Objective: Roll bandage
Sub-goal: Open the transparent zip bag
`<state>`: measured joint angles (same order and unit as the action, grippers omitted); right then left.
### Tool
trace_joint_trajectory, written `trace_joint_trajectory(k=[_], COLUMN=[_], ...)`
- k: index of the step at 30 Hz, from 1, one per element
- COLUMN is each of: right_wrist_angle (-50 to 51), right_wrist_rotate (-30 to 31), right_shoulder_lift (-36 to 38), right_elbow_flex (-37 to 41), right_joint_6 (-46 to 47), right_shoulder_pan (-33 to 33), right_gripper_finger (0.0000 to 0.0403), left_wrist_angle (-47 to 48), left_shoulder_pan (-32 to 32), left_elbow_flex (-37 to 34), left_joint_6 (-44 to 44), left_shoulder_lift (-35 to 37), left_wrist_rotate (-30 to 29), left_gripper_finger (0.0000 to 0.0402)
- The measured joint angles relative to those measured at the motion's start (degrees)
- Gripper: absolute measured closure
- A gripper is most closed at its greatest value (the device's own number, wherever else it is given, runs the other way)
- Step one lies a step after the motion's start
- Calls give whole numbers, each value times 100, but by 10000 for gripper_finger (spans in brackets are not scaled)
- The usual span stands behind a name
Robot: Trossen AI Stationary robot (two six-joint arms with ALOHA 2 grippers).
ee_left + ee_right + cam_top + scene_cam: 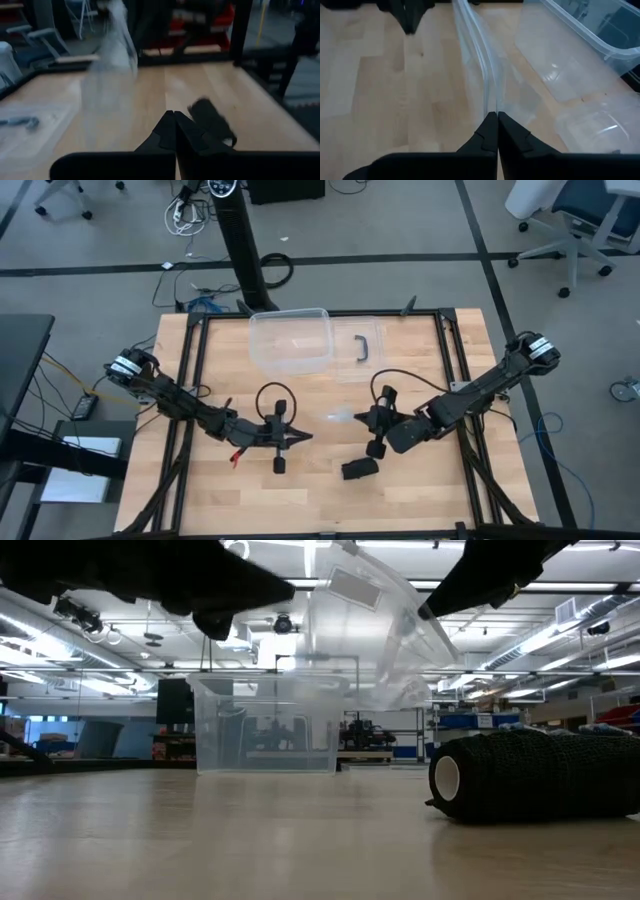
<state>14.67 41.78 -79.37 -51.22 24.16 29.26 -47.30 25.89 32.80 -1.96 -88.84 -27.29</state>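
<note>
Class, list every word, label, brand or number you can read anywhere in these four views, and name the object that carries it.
None can be read: no legible text shows on the rolled black fabric bandage, the clear plastic box, the thin clear plastic bag or the wooden table.

Light falls evenly from above — the low view shows rows of bright ceiling lamps glaring white beyond the table, whose wood is brightly lit with only faint, soft shadows under the arms. In that view the arms are black silhouettes against the lamps, and the near tabletop is soft while the bandage at the table's right is fairly crisp. The left wrist view is dim and heavily blurred — the right wrist view is brighter, with sheen on the clear plastic bag.
</note>
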Motion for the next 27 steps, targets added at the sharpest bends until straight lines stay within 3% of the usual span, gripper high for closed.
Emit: trace_joint_trajectory(k=[5, 11, 15, 20, 27], right_wrist_angle=[115, 143, 140, 134, 134], right_wrist_rotate=[-141, -142, -133, -135, -133], right_shoulder_lift=[-15, -15, -15, -15, -15], right_elbow_flex=[0, 0, 0, 0, 0], right_joint_6=[19, 22, 20, 18, 18], right_shoulder_pan=[27, 112, 105, 103, 103], right_gripper_finger=[403, 403, 403, 403, 403], left_wrist_angle=[-738, -833, -281, 1207, 1291], left_shoulder_pan=[0, -12, -106, -279, -463], left_elbow_flex=[4, 190, 576, 1176, 1349], left_joint_6=[289, 665, 615, 310, 203], left_shoulder_lift=[2, 2, 2, 2, 2], left_wrist_rotate=[-175, -681, -425, -413, -403], left_gripper_finger=[383, 321, 285, 275, 275])
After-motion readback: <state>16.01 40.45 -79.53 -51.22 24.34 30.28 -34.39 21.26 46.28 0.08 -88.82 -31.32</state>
